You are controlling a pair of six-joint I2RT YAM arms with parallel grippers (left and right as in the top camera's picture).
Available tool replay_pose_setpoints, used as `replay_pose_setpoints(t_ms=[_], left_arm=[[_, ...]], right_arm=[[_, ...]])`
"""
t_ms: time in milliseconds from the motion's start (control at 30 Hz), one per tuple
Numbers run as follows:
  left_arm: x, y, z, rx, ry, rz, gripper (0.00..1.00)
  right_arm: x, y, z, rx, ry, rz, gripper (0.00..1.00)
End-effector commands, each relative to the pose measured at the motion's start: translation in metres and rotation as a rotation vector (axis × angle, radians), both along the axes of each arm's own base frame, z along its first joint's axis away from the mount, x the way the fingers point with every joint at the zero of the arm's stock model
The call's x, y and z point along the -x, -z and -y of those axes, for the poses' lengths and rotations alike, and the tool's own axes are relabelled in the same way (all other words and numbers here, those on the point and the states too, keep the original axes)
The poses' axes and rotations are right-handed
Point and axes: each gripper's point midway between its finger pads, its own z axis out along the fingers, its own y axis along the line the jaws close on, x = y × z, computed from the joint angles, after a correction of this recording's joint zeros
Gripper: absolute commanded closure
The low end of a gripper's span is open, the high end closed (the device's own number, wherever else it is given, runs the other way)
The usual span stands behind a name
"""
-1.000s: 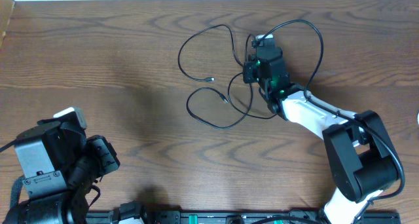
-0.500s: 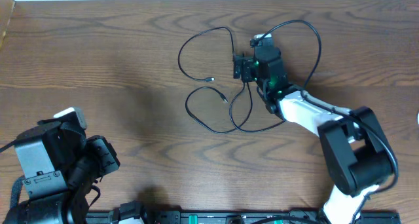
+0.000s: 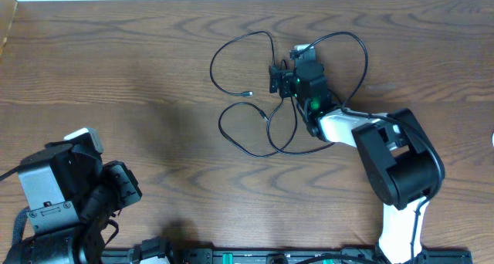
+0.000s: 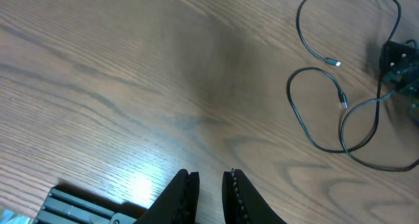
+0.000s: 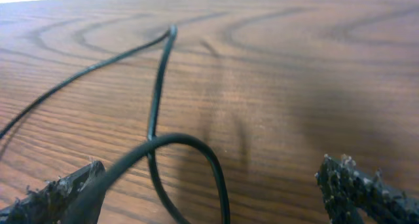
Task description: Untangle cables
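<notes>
The right wrist view shows the right gripper [image 5: 209, 185] spread wide over thin black looped cables [image 5: 156, 99], their ends cut off. The left gripper [image 4: 208, 185], at six o'clock in its own view, sits slightly open and empty.

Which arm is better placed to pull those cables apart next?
Right. The right hand, open, is among the cables; the left hand sits far away from them.

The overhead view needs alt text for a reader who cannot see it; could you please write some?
On a dark wooden table, the right arm reaches to a loose tangle of thin black cables near the top centre, its open right gripper among the loops. The left arm sits folded at the lower left, away from them.
</notes>
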Motion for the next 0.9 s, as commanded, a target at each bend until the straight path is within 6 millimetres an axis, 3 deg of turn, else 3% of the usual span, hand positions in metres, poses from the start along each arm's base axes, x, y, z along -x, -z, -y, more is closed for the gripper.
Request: replay_pose_setpoints(t_ms=[0,233,267,300,367,467,733,867], left_arm=[[0.001,-0.004,0.001,0.002,-0.002,0.009,0.81],[0.001,-0.004,0.001,0.002,-0.002,0.009,0.81],[0.001,-0.004,0.001,0.002,-0.002,0.008,0.81],[0.001,-0.004,0.001,0.002,-0.002,0.009,0.81],[0.001,-0.004,0.001,0.002,-0.002,0.008,0.81],[0.002,-0.004,0.001,0.003,-0.002,0.005,0.81],[0.004,-0.002,0.001,0.006,-0.002,-0.006,0.81],[0.004,-0.002,0.001,0.006,-0.002,-0.006,0.81]], right_arm=[[-0.009,0.012,-0.005,-0.037,0.028,-0.022,0.01],[-0.010,0.019,-0.005,-0.060,0.044,-0.039,0.01],[-0.010,0.019,-0.005,-0.060,0.044,-0.039,0.09],[-0.010,0.020,-0.004,-0.059,0.044,-0.041,0.24],[-0.010,0.021,-0.004,-0.058,0.045,-0.043,0.65],[-0.008,0.026,-0.003,-0.049,0.045,-0.063,0.99],[0.018,0.063,0.006,0.033,0.042,-0.240,0.99],[0.022,0.052,0.009,0.059,0.032,-0.252,0.99]])
